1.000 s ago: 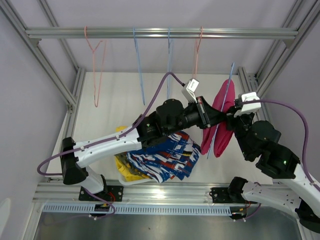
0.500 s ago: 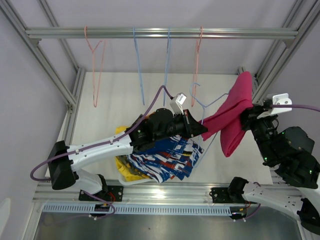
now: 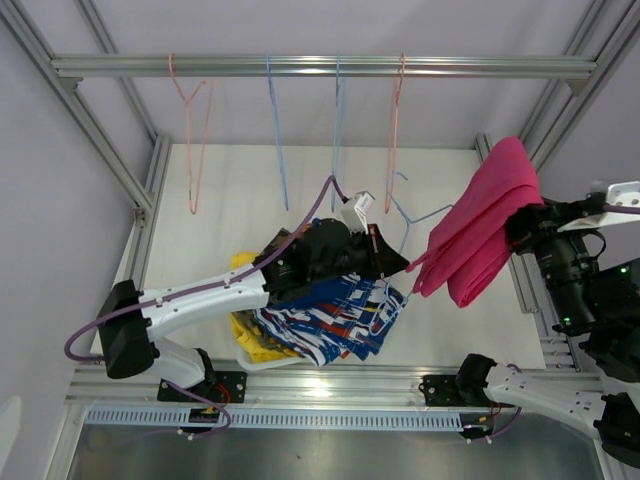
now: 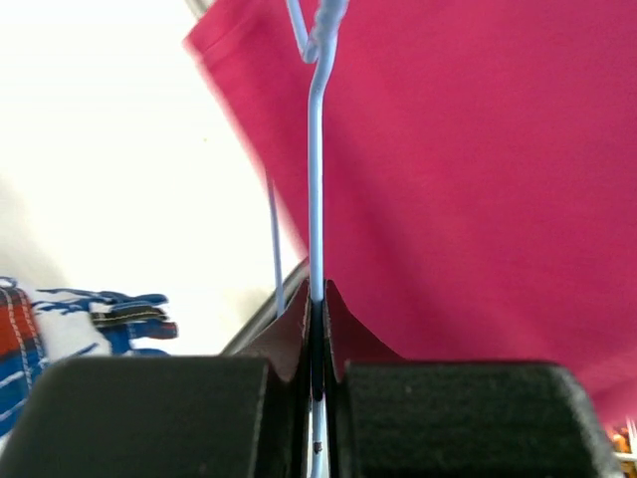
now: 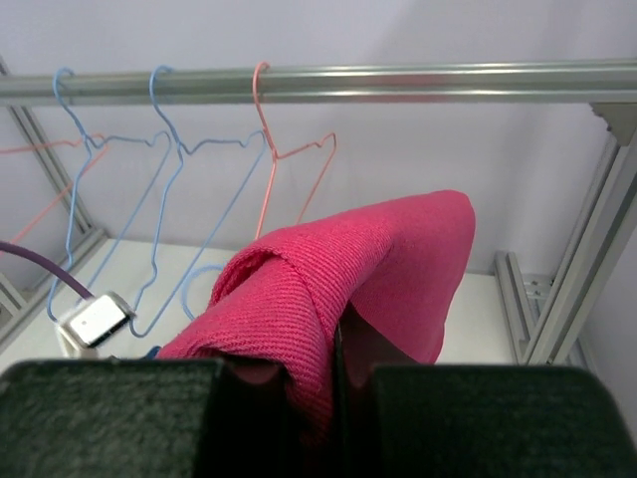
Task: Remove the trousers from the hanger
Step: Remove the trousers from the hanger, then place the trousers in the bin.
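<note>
The plain magenta pink trousers [image 3: 482, 222] hang in the air at the right, held by my right gripper alone. My right gripper [image 3: 522, 222] is shut on their upper fold, as the right wrist view shows [image 5: 336, 349] with the cloth [image 5: 358, 264] between the jaws. My left gripper [image 3: 402, 266] is shut on the light blue hanger [image 3: 418, 214], which is off the rail. In the left wrist view the gripper [image 4: 317, 299] pinches the wire [image 4: 316, 179] in front of the pink cloth [image 4: 478, 179]. The cloth's lower end touches the hanger near my left fingertips.
A pile with the blue-white-red patterned trousers [image 3: 335, 315] on top and yellow ones [image 3: 250, 340] beneath lies on the table under my left arm. Empty pink [image 3: 190, 140] and blue [image 3: 278, 130] hangers hang from the metal rail [image 3: 320, 66]. Frame posts stand on both sides.
My right gripper has pulled the pink trousers up and to the right. My left gripper has drawn the blue hanger down and left, and its hook is now clear of the rail.
</note>
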Action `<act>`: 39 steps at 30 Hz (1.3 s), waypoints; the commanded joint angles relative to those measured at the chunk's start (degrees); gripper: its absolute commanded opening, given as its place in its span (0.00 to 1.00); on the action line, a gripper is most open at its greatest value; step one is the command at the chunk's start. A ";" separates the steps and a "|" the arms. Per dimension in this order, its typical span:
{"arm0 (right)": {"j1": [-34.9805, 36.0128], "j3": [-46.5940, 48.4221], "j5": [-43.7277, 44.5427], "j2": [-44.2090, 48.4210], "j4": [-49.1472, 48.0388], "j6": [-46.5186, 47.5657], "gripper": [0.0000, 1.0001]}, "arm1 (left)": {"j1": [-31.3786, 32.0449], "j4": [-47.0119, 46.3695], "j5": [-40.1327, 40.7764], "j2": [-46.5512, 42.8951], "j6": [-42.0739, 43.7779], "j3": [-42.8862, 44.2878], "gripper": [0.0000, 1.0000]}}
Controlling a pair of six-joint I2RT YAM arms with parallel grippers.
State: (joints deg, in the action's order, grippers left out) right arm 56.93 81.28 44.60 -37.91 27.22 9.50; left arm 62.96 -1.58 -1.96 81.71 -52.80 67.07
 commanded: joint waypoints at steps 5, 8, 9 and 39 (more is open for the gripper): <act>0.20 6.52 -0.30 -0.14 -7.89 0.26 0.00 | 1.02 -0.79 0.11 5.12 6.64 0.08 0.00; 0.20 7.93 -0.65 -0.93 -6.40 -0.26 0.00 | 1.64 -0.61 0.64 5.65 7.09 -0.27 0.00; 0.20 8.19 -0.83 -1.02 -5.78 -0.44 0.00 | 1.81 -0.18 0.81 5.48 7.35 0.08 0.01; 0.20 1.27 -12.95 1.62 6.62 -11.60 0.00 | 2.52 14.95 14.70 -40.19 26.69 2.99 0.00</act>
State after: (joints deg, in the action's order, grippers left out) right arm 56.93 83.79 36.69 -34.20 40.99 0.36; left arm 65.34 15.35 9.26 46.92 -27.94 71.96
